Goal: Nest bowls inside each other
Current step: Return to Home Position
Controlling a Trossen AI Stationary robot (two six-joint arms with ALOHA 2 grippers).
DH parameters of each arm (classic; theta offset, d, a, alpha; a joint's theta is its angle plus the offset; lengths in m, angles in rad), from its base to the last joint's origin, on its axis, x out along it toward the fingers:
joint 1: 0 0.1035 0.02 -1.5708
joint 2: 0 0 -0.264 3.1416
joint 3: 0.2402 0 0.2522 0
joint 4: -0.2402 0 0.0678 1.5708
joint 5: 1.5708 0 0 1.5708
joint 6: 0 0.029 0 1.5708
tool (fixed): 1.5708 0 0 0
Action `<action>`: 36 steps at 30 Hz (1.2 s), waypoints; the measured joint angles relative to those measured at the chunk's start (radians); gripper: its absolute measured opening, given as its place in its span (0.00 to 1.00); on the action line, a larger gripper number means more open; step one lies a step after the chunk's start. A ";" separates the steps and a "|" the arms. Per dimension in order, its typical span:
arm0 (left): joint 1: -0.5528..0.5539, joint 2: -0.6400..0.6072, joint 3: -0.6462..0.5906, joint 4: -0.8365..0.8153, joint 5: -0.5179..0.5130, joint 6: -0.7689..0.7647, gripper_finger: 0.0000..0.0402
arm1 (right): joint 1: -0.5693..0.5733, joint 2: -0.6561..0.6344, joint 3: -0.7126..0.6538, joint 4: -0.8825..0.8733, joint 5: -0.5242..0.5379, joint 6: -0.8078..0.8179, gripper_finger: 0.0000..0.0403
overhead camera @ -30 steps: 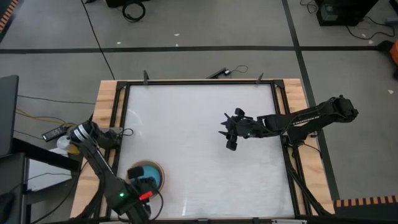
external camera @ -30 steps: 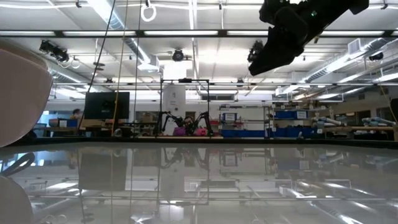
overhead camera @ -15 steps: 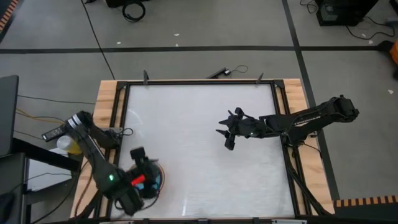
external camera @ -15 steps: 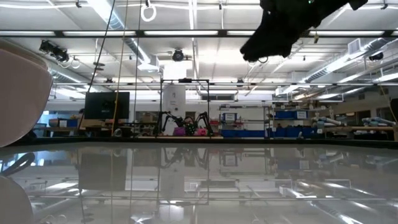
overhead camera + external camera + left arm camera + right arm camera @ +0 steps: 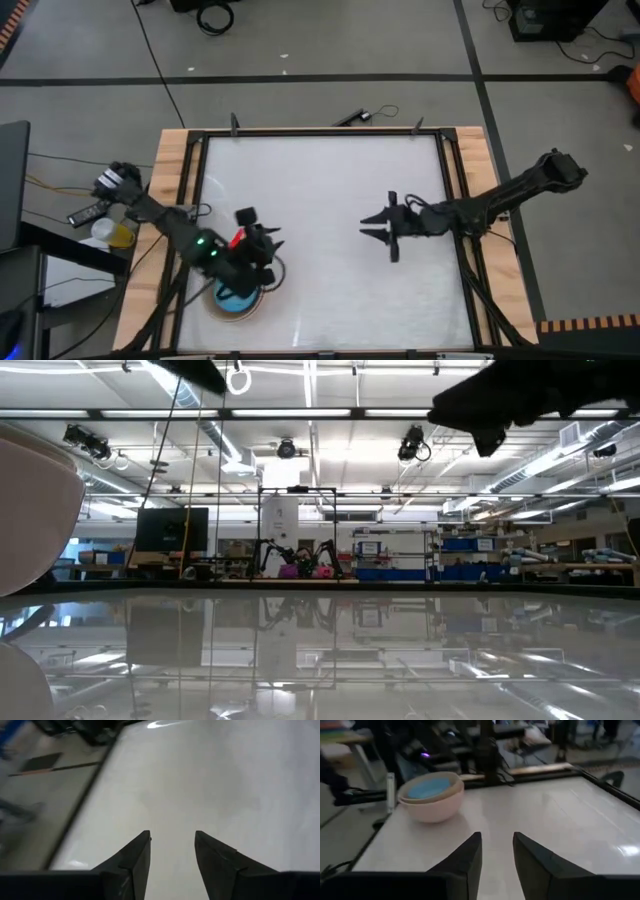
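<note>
The bowls stand nested in one stack near the table's near left corner. In the right wrist view a cream-white bowl is the outermost, a paler rim shows inside it, and a bright blue bowl sits in the middle. The cream wall fills the low view's left edge. My left gripper hovers open just beyond the stack's far side, nothing between its fingers. My right gripper hangs open over the table's right half, facing the stack from a distance.
The white tabletop lies bare between the two grippers. A black frame rail and wooden side strips border it. A small tool with a cable lies beyond the far edge, and a yellow object sits off the left side.
My left gripper has lifted off the bowl stack and swung toward the table's far edge and middle, tipping up from pointing steeply down. My right gripper has risen and shifted a little toward the near edge, levelling out. The stack has stayed in place.
</note>
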 joint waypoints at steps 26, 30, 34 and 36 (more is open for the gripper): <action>0.219 -0.858 -0.828 0.734 0.187 0.338 0.39 | -0.002 -0.287 -0.143 0.083 0.143 -0.039 0.02; 0.218 -0.977 -0.877 0.739 0.187 0.376 0.39 | -0.010 -0.358 -0.210 0.123 0.145 -0.027 0.03; 0.218 -1.094 -0.910 0.737 0.191 0.416 0.39 | -0.011 -0.457 -0.280 0.142 0.124 -0.028 0.02; 0.218 -1.146 -0.929 0.735 0.197 0.434 0.39 | -0.011 -0.511 -0.311 0.142 0.106 -0.028 0.01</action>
